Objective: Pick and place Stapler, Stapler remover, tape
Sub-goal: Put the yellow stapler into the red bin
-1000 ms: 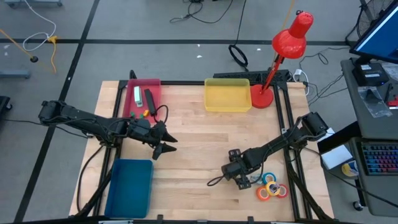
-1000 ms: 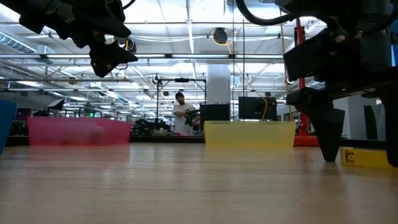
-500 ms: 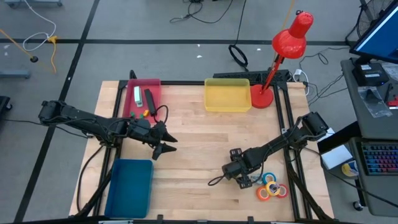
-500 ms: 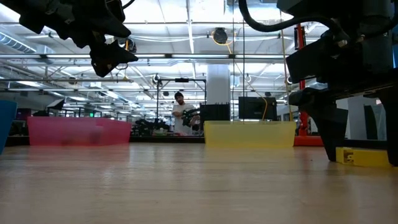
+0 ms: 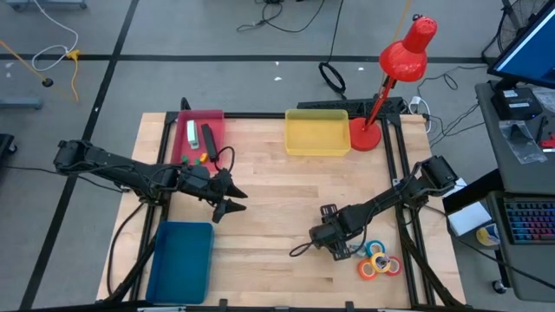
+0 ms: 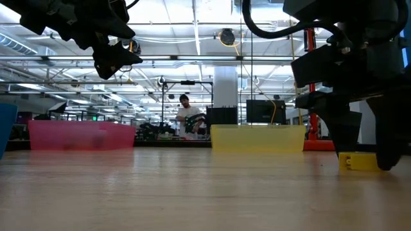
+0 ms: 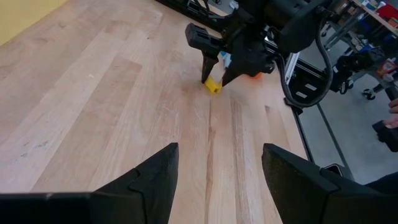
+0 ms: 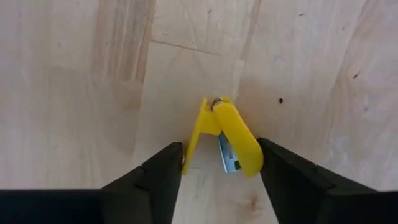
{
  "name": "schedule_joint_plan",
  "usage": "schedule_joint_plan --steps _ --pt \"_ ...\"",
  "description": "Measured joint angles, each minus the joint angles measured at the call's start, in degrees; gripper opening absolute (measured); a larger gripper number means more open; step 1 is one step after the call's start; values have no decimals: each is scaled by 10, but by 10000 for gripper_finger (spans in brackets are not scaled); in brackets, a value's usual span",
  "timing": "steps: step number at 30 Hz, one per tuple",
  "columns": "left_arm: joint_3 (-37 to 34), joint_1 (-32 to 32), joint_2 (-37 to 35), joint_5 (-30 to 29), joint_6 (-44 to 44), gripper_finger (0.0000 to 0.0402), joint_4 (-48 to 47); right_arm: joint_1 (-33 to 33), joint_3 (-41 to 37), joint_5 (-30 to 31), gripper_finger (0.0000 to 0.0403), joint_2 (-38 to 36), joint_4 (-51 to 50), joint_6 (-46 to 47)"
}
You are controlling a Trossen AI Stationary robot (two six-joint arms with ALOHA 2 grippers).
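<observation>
A yellow stapler remover point(image 8: 224, 137) lies on the wooden table near its front right; it also shows in the low view point(image 6: 356, 160) and the left wrist view point(image 7: 212, 86). My right gripper point(image 5: 340, 251) points down over it, one finger on each side. Several tape rolls point(image 5: 379, 262) in blue, orange, red and yellow lie flat just right of it. My left gripper point(image 5: 236, 202) hangs open and empty above the table's left middle. My right gripper has the stapler remover between its two fingers, which come from above and point down. One finger point(image 8: 168, 171) meets the thin yellow wing point(image 8: 189, 155), the other point(image 8: 280, 171) the broad yellow arm point(image 8: 249, 155). The remover rests on the table.
A pink tray point(image 5: 217, 117) with a white and a dark object stands at the far left, a yellow tray point(image 5: 316, 147) at the far middle, a blue tray point(image 5: 182, 260) at the near left. A red desk lamp point(image 5: 395, 69) stands at the far right.
My right gripper's fingers have drawn closer together around the stapler remover, and the remover has shifted a little along the table between them.
</observation>
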Motion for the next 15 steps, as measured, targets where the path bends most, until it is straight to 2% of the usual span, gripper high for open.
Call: schedule_joint_plan --steps 15 --pt "0 0 0 0 -2 230 0 0 -1 -3 96 0 16 45"
